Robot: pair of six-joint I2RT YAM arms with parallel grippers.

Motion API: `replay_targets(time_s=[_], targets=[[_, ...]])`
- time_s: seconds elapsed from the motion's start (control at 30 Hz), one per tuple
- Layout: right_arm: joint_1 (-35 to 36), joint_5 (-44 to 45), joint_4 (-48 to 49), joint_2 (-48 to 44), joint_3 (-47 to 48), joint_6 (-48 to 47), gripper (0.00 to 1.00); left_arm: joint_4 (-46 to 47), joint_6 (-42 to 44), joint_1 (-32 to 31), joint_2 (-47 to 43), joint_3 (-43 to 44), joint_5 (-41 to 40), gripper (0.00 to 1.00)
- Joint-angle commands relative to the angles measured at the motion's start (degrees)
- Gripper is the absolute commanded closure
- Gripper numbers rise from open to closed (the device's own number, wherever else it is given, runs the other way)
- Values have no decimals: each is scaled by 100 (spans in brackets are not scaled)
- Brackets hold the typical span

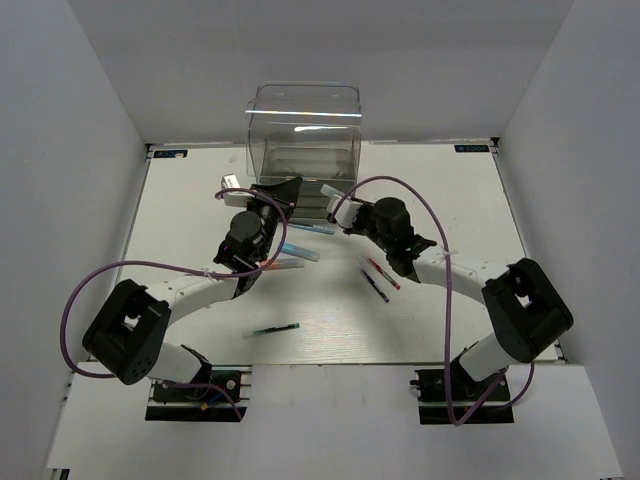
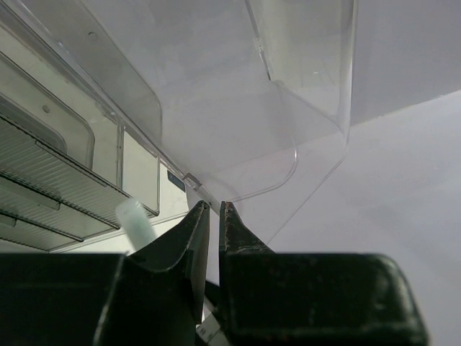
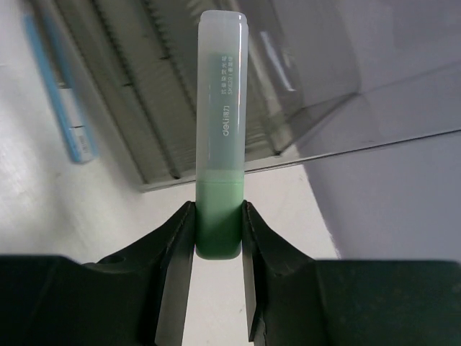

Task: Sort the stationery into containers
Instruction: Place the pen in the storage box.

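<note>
The clear smoky drawer unit (image 1: 305, 140) stands at the back middle; its ribbed drawers show in the right wrist view (image 3: 137, 94) and the left wrist view (image 2: 43, 173). My right gripper (image 1: 347, 212) is shut on a mint-green marker (image 3: 220, 144), held tilted well over in front of the drawers. My left gripper (image 1: 283, 193) is at the unit's lower left front, jaws shut with a hairline gap (image 2: 214, 209), most likely on something thin. A pale marker end (image 2: 135, 223) shows just left of its fingers in the left wrist view. On the table lie a thin blue pen (image 1: 310, 229), a light blue marker (image 1: 300, 252) and an orange marker (image 1: 272, 268).
A red pen (image 1: 383, 273) and a dark purple pen (image 1: 375, 286) lie by my right forearm. A dark green pen (image 1: 272, 330) lies near the front. Grey walls close in the white table (image 1: 200, 230) on three sides. Purple cables loop over both arms.
</note>
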Motion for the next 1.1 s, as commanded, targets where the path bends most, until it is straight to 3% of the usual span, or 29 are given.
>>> replay_targets(time_s=[0.0, 0.57, 1.07], targets=[[50, 744, 1225, 130, 289, -134, 100, 145, 19, -29, -244, -27, -50, 100], [304, 840, 3069, 850, 245, -1329, 100, 251, -86, -29, -192, -27, -50, 100], [287, 1025, 4020, 1686, 448, -2533, 100, 251, -86, -29, -139, -27, -50, 100]])
